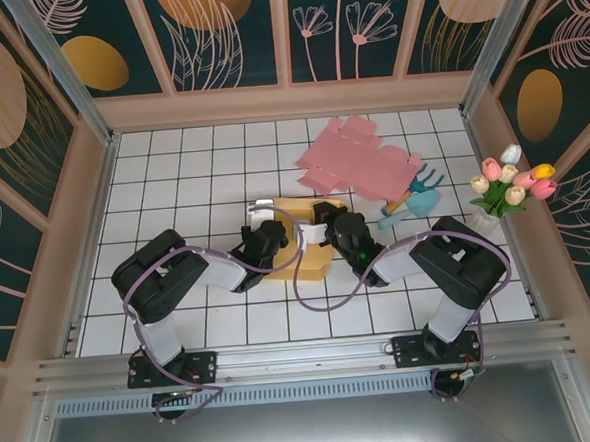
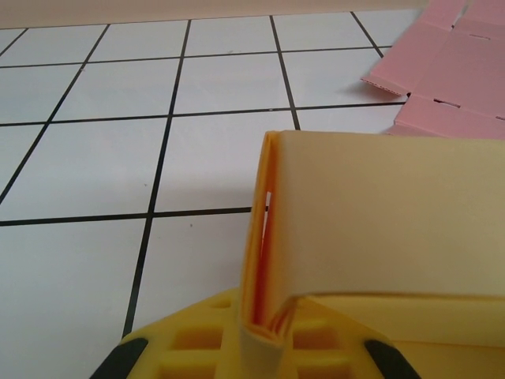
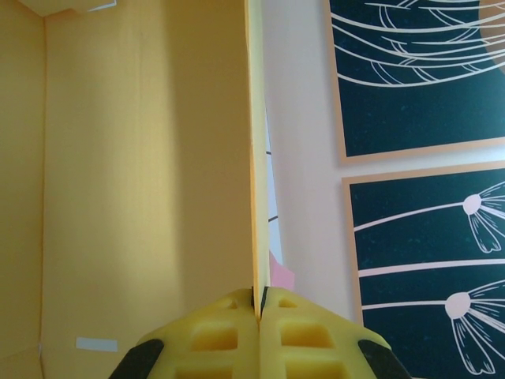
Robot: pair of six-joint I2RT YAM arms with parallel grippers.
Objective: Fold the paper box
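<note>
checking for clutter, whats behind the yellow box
Behind the yellow box lies a flat pink cardboard sheet on the tiled table. The tiles under the box are covered, and the left gripper and right gripper hide parts of its walls.

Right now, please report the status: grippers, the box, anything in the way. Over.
Left gripper shut on folded wall of yellow paper box. Right gripper shut on its back wall. Pink flat sheet beyond box, not in the way.

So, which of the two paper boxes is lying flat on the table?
The pink paper box, spread out unfolded on the far tiles. The yellow paper box stands partly folded, with the left gripper and the right gripper each pinching a wall.
</note>
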